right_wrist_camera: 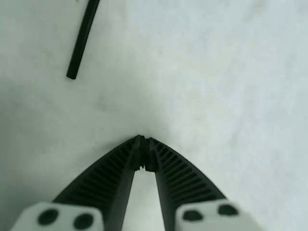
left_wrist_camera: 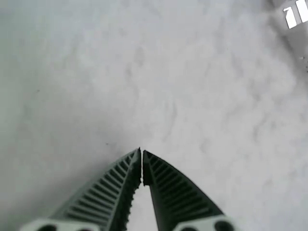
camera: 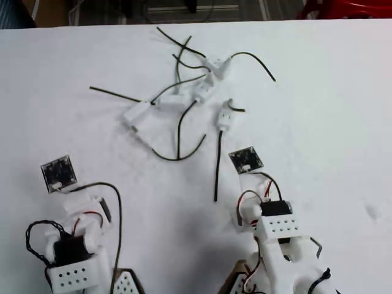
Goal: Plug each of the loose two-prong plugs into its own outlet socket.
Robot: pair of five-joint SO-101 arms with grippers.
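Several white plug and socket pieces with black cords lie in a loose tangle at the far middle of the white table (camera: 331,122). One piece (camera: 138,113) is at the tangle's left, two (camera: 205,90) (camera: 215,64) sit close together in the middle, and one (camera: 225,116) lies nearest the arms. Its cord (camera: 218,165) runs toward the right arm, and the cord's end (right_wrist_camera: 79,48) lies just ahead of my right gripper (right_wrist_camera: 143,140). That gripper is shut and empty, close over the table. My left gripper (left_wrist_camera: 141,152), also shut and empty, hovers over bare table at the near left.
Both arm bases stand at the table's near edge, the left arm (camera: 73,245) and the right arm (camera: 275,233). A dark floor and a red object (camera: 349,7) lie beyond the far edge. A grey thing with white marks (left_wrist_camera: 293,17) shows at one corner.
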